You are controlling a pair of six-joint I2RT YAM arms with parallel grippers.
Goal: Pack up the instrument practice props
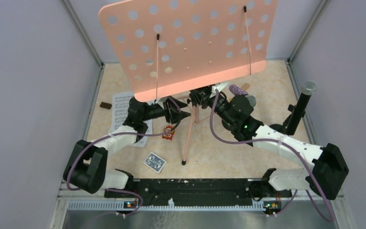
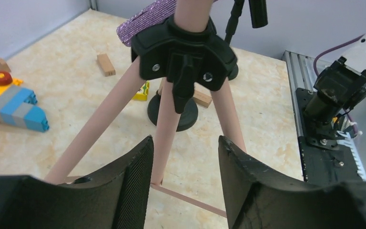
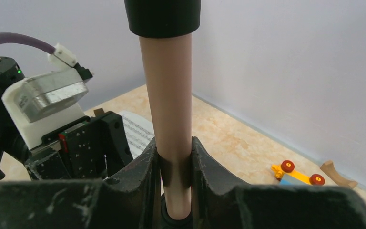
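The salmon-pink perforated music rack [image 1: 186, 43] stands mid-table on its tripod legs [image 1: 189, 138]. My right gripper [image 3: 175, 157] is shut on the rack's pink pole [image 3: 167, 95], just above the black tripod hub [image 2: 183, 52]; it also shows in the top view [image 1: 201, 95]. My left gripper [image 2: 186, 143] is open and empty, its jaws apart in front of the legs below the hub. White sheet music [image 1: 124, 107] lies at the left. A purple-glitter microphone [image 1: 238, 89] lies behind the stand. A black grey-headed microphone [image 1: 304, 102] stands at the right. A black round-based holder [image 2: 174, 109] stands behind the legs.
A blue card pack [image 1: 154, 162] and a small colourful toy [image 1: 169, 132] lie near the front leg. A brown block [image 1: 106, 105] lies by the left wall. Toy blocks [image 2: 14, 107] and wooden blocks [image 2: 106, 64] lie beyond the stand. Grey walls enclose three sides.
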